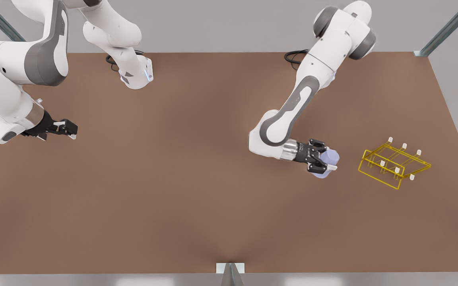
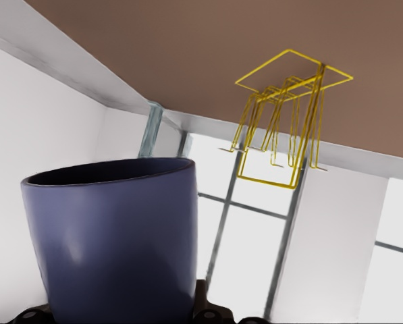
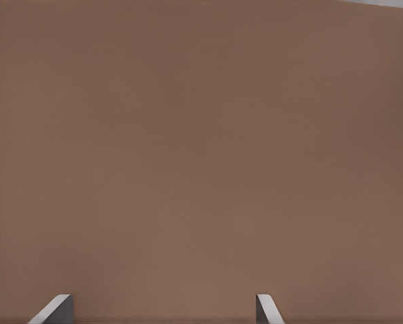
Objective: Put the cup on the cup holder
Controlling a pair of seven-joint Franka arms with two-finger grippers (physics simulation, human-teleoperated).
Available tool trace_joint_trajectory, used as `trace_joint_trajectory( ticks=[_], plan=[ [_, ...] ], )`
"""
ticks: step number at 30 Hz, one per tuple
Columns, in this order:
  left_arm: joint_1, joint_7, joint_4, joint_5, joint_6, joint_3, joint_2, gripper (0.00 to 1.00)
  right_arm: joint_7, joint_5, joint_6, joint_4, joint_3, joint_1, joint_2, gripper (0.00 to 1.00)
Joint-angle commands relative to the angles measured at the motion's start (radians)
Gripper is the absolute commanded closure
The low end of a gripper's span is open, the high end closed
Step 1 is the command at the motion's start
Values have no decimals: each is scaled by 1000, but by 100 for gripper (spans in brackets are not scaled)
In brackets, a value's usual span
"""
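The pale lavender-blue cup [image 1: 332, 158] is upside down between the fingers of my left gripper [image 1: 324, 159], which is shut on it just above the table at the front view's right. In the left wrist view the cup [image 2: 113, 236] looms close and dark blue. The yellow wire cup holder [image 1: 394, 162] with white-tipped pegs stands on the table a short way beyond the cup, toward the front view's right, and the left wrist view has the cup holder [image 2: 285, 121] farther off. My right gripper [image 1: 68, 129] waits open over bare table at the front view's left, fingertips [image 3: 56, 309] apart.
The brown table [image 1: 197, 190] stretches wide between the two arms. Both arm bases [image 1: 135, 75] stand at its far edge with black cables beside them. Metal frame posts [image 1: 445, 29] rise at the corners.
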Motion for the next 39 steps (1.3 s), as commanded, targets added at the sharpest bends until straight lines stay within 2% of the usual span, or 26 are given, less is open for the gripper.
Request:
trace_joint_trajectory(
  ticks=[1, 6, 24, 27, 33, 39],
  plan=[
    [6, 369, -1, 162, -135, 1, 12, 22, -1, 0, 0, 0, 0, -1, -1, 0],
    [14, 560, -4, 226, -133, 67, 18, 22, -1, -1, 0, 0, 0, 0, -1, 0],
    [221, 649, -27, 159, -86, 70, -28, 22, 3, -4, -3, -4, 3, 5, -1, 0],
    [233, 644, -52, 145, -73, 70, -47, 22, 3, -4, -3, -3, 3, 3, -1, 0],
    [273, 521, -219, 130, -43, 72, -119, 22, 3, -4, -3, -3, 3, 3, -1, 0],
    [284, 406, -256, 50, -27, 72, -119, 22, 3, -4, -3, -1, 3, 3, -1, 0]
  ],
)
